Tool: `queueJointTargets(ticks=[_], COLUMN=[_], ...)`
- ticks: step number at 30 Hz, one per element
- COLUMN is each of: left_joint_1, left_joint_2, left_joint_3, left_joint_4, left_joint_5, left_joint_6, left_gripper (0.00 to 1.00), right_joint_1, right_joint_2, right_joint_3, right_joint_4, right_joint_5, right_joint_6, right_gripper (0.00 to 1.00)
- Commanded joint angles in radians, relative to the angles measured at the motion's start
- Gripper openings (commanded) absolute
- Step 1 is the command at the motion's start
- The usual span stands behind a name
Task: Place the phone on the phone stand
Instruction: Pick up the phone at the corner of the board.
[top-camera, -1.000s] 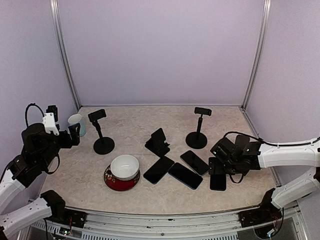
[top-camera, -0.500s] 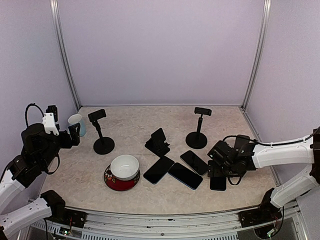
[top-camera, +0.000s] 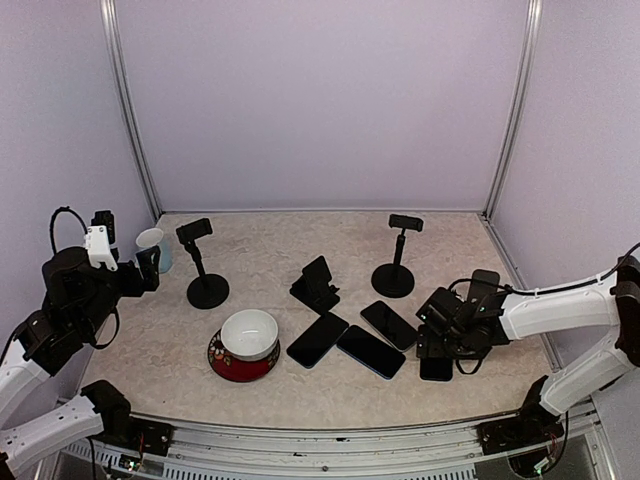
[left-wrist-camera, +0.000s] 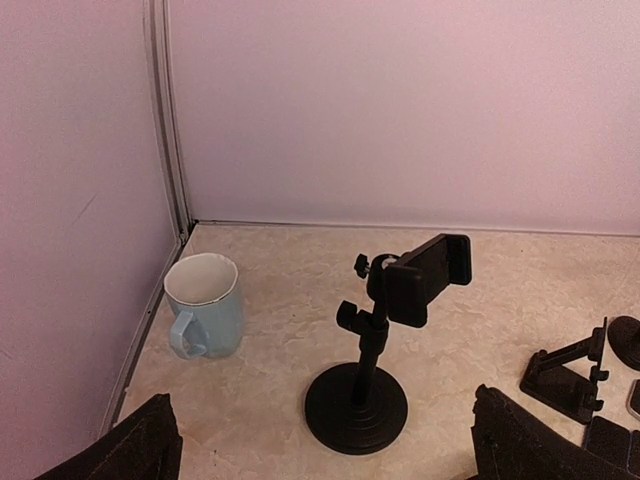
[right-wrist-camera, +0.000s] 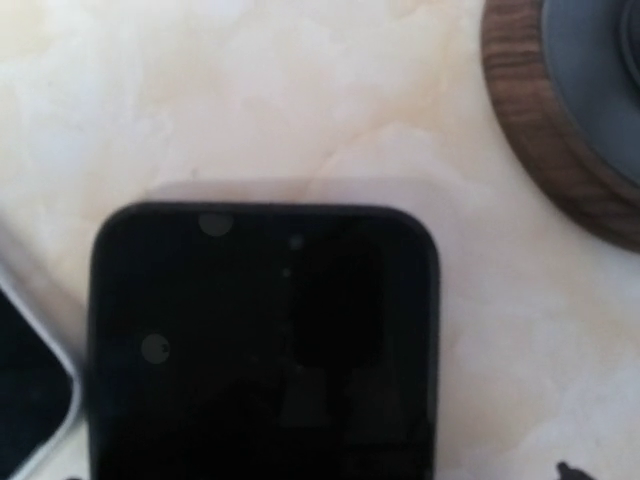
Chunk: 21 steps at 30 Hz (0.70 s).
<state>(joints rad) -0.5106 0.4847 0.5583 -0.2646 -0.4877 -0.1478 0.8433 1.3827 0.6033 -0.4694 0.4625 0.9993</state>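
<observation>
Where the beige marbled table (top-camera: 270, 250) nears its right edge, the right gripper (top-camera: 430, 338) hangs low over a flat black smartphone (top-camera: 436, 368) that lies close to the front right corner. Its jaws stand spread wide with nothing between them. The right wrist camera sees the smartphone's rounded end lying flat on the table top (the fingers themselves fall outside that view). At the left of that view is the pale-edged corner of a neighbouring phone (right-wrist-camera: 25, 400), and at the upper right is the curve of a round brown wooden-rimmed object (right-wrist-camera: 525, 120).

Three other black slab phones (top-camera: 370, 351) lie flat in a loose fan toward the middle of the front edge, so every phone is on the table top. Behind them, at the table's centre, stands a black folding desk stand (top-camera: 316, 284). A tall black pole stand with a round base and clamp head (top-camera: 397, 262) stands further right, and a second pole stand of the same kind (top-camera: 203, 268) stands toward the left edge.

The left gripper (top-camera: 148, 270) is held above the left edge, open wide and holding nothing. Its black fingers (left-wrist-camera: 140, 445) sit in the bottom corners of its wrist view. A light blue ceramic mug (left-wrist-camera: 205, 305) stands by the back left corner. A white bowl (top-camera: 248, 332) rests on a dark red saucer (top-camera: 235, 368) near the front edge, left of centre.
</observation>
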Motion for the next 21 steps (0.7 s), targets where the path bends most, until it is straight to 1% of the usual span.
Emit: queueJointTargets(ticks=[1,13,21], left_joint_1=[-0.006,-0.006,-0.006], left_joint_2=[-0.006,-0.007,-0.009], left_joint_3=[0.003,0.002,0.002], left_joint_4=[0.001,0.002,0.002], left_joint_5=[-0.015,-0.017,-0.016], left_joint_6=[0.002,0.002,0.004], left_gripper=[0.99,0.99,0.99], right_joint_1=[-0.021,-0.03,-0.032], right_joint_2=[0.028,0.006,0.135], right_joint_3=[-0.012,0.001,0.053], right_joint_4=[0.035,0.07,0.006], right_joint_5=[-0.007,-0.028,-0.02], right_joint_6=[0.015,-0.01,0.0], right_gripper=[1.0,1.0,1.0])
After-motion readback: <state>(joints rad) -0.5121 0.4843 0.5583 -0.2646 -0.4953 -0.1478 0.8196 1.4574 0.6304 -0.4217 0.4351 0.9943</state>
